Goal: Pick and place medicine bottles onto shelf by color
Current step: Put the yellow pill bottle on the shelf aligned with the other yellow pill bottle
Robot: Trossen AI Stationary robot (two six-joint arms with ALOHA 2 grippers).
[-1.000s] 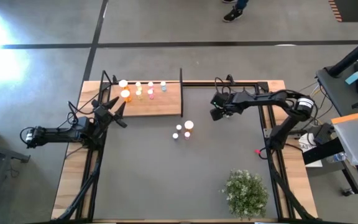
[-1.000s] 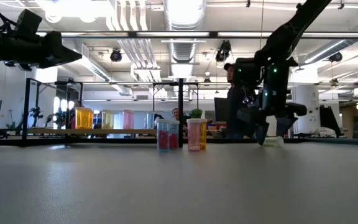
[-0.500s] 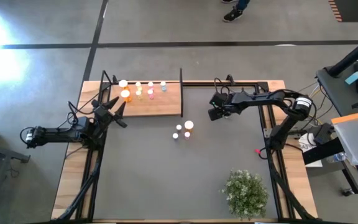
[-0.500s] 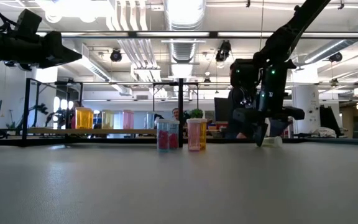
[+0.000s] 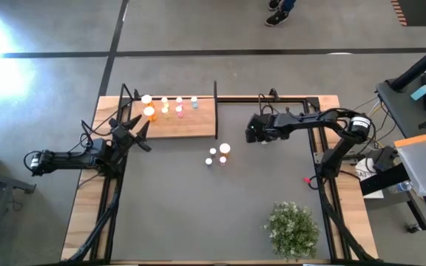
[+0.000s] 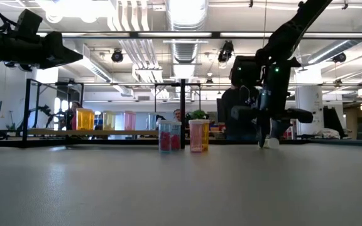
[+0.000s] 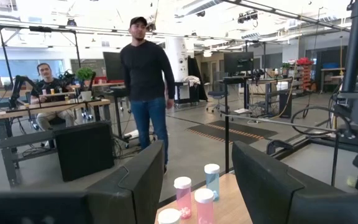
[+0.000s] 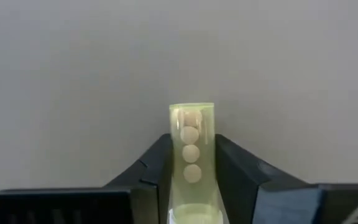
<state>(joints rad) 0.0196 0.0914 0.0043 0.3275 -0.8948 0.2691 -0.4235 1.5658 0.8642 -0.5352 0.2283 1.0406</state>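
A yellow-green medicine bottle [image 8: 191, 146] with pale pills inside lies on its side on the grey table mat, right of the shelf. My right gripper [image 5: 253, 134] [image 8: 192, 177] is shut on it; the low view shows its white cap [image 6: 271, 143] down at the table. The light-brown shelf [image 5: 198, 124] at the far left carries several bottles [image 5: 166, 108], orange, yellow, pink and blue. Three or so more bottles [image 5: 218, 154] stand on the mat in front of it. My left gripper [image 5: 140, 136] [image 7: 197, 171] waits open at the shelf's left edge, holding nothing. My right gripper pinches the yellow-green bottle's body [image 8: 192, 163] between its two fingers [image 8: 161, 171], one on each long side. The fingers slant down from above and lie along the bottle, whose cap end is toward the palm. The bottle lies on the mat.
A green bushy plant [image 5: 293, 230] stands at the near right. A black upright post [image 5: 215, 109] marks the shelf's right edge. Bare mat lies between my right gripper and the standing bottles. People are in the room beyond the table [image 7: 146, 87].
My right gripper has shut on the yellow-green bottle, rolling its wrist as it closed and edging slightly toward the shelf. The bottle has stayed on the mat. My left arm has kept still.
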